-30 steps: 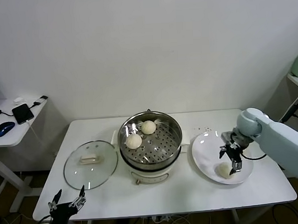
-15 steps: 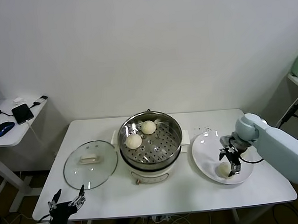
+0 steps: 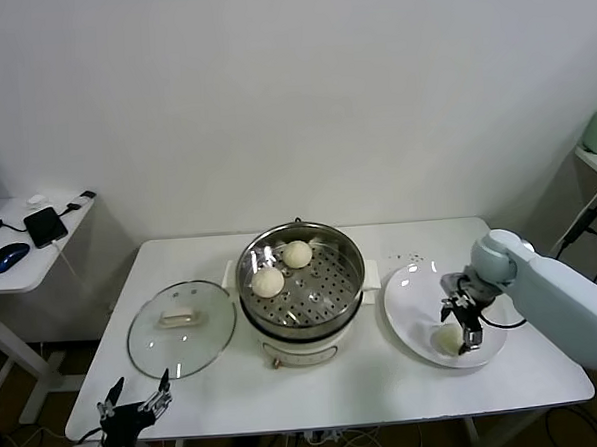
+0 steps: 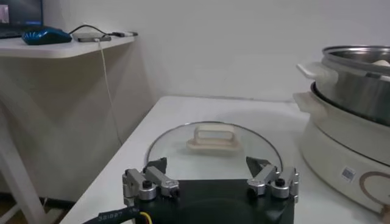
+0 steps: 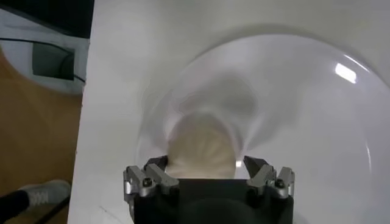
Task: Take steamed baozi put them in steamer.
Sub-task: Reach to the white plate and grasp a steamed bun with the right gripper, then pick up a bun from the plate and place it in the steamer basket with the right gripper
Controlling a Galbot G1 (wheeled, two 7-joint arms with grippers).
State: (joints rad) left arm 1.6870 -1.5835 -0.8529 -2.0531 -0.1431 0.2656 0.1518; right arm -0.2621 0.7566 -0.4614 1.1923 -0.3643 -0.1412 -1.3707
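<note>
Now I've got the right end effector (image 3: 458, 324) straddling the plate's baozi (image 5: 201, 149), fingers just starting to close, contact unclear; next squeeze, lift toward the steamer (image 3: 302, 283); left end effector (image 3: 136, 407) wide, idle.

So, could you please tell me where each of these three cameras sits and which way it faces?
Head view: high on the robot, facing forward and down at the steamer on the table; both arms show.
Left wrist view: low at the table's edge, facing the glass lid and steamer; left gripper shows, jaws open.
Right wrist view: directly above the plate, facing down at a baozi; right gripper straddles it.
Shared: head and left wrist views both show lid and steamer.
</note>
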